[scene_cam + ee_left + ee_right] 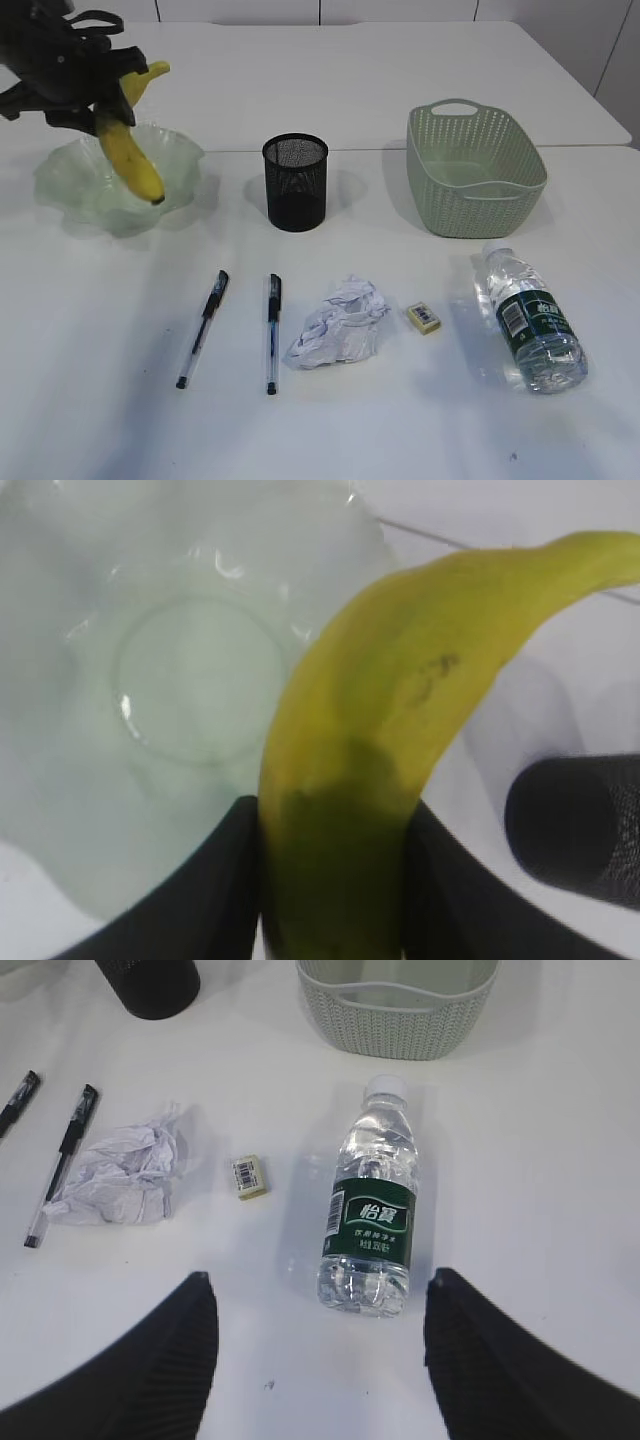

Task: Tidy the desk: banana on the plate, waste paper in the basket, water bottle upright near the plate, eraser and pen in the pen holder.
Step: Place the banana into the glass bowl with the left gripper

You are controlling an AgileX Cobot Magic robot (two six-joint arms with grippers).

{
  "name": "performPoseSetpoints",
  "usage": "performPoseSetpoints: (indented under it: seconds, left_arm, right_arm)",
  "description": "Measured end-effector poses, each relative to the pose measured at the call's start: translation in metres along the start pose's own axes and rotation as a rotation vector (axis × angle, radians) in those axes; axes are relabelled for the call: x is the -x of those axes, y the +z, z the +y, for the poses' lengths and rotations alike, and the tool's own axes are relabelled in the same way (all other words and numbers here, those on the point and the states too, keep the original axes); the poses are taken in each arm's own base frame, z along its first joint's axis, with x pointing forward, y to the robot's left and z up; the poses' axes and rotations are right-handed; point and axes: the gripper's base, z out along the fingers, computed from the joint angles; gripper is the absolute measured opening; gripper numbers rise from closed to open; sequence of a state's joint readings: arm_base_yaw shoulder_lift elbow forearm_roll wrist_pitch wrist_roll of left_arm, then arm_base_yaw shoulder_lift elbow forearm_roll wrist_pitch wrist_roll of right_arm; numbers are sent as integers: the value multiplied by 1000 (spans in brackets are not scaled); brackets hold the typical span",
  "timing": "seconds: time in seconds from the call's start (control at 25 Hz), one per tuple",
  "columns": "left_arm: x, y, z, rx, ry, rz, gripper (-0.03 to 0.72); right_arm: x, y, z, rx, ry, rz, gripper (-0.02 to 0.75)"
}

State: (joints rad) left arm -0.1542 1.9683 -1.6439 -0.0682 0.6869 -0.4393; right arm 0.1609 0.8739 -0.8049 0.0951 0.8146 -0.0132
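Left wrist view shows the left hand [335, 880] clamped on the banana [400, 720] above the plate [190, 680]. Released off-centre, it may roll over the wavy rim onto the table [320, 430]. Right hand [320, 1360] hangs open above the bottle [370, 1210].

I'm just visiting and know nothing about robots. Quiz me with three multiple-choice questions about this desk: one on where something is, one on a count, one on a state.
1. Where does the eraser lie?
A. Between the waste paper and the water bottle
B. In the basket
C. On the plate

2. How many pens lie on the desk?
A. One
B. Two
C. Four

3. How is the banana right now?
A. Flat on the desk
B. In the pen holder
C. Held over the plate

Answers: 1 A, it sits between them. 2 B, a left pen and a right pen. 3 C, the left arm's jaws clamp it.
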Motion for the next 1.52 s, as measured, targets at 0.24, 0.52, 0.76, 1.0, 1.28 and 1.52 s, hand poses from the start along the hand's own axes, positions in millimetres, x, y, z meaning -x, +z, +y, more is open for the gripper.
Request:
performPoseSetpoints:
  seconds: [0.24,0.52,0.76,1.0,1.28,1.52]
  left_arm:
    - [31,39,7,11,-127,16,262]
    - [43,77,35,31,-263,53,262]
    - [37,107,47,-11,-371,91,262]
    - [35,121,53,-44,-439,87,262]
    - [38,120,52,-68,-463,74,269]
    - [35,120,52,-59,-462,98,318]
  right_arm:
    - [0,0,0,2,1,4,485]
    - [0,0,0,2,1,4,485]
    - [1,0,0,3,3,-14,485]
    - [2,0,0,3,3,-19,485]
    - [2,0,0,3,3,-19,485]
    - [2,0,0,2,3,-25,485]
